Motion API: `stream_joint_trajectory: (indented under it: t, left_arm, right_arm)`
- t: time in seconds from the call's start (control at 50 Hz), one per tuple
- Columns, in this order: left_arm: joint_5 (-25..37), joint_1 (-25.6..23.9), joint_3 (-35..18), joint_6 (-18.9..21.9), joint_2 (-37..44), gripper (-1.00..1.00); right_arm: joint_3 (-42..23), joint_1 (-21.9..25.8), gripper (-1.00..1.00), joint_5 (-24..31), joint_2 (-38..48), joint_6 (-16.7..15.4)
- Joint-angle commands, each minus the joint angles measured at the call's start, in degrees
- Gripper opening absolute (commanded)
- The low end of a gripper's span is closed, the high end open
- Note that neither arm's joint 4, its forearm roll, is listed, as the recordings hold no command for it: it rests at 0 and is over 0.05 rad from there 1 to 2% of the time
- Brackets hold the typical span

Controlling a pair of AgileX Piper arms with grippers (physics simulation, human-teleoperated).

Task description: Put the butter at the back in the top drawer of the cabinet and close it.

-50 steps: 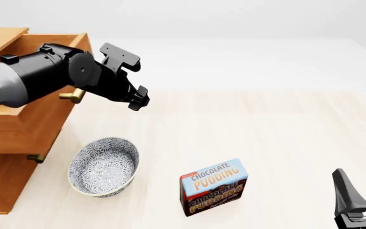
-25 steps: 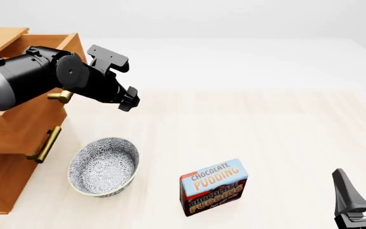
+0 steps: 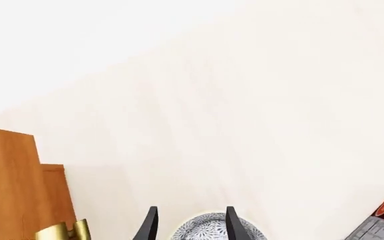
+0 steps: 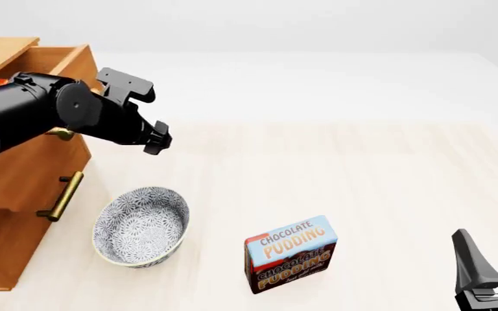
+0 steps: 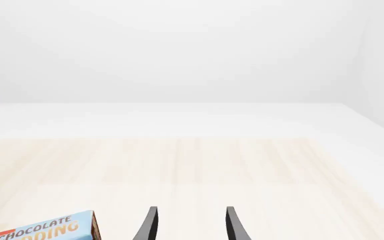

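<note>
Blue-and-brown box (image 4: 290,254) on the table, "CHOCOLATE PUDDING" in white and orange letters on its top face, the same words again on its dark front face, right wrist view showing "CHOCOLATE" and part of "PUDDING" on the box (image 5: 42,231)

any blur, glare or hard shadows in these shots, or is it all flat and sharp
Front view: sharp throughout, even flat light, only faint soft shading beside the bowl and pudding box, no glare on the brass handle. Left wrist view: crisp, the far table washes out to white; left hand sharply outlined. Right wrist view: sharp, bright and hazy-white toward the back; right hand sharply outlined.
</note>
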Motion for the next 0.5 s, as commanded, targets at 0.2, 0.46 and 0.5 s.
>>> stream_joint_trajectory:
  t: [0.2,0.46,0.5]
  left_arm:
    - [-1.94,3.70,3.15,-0.63,-0.48,1.00]
    - [-2.15,5.33,3.78,-0.50,-1.20,1.00]
    - [-2.18,5.69,3.88,-0.40,-1.31,1.00]
  right_arm:
    - [0.00,0.00,1.00,0.00,0.00,0.00]
    - [0.00,0.00,1.00,0.00,0.00,0.00]
    - [0.00,0.00,1.00,0.00,0.00,0.00]
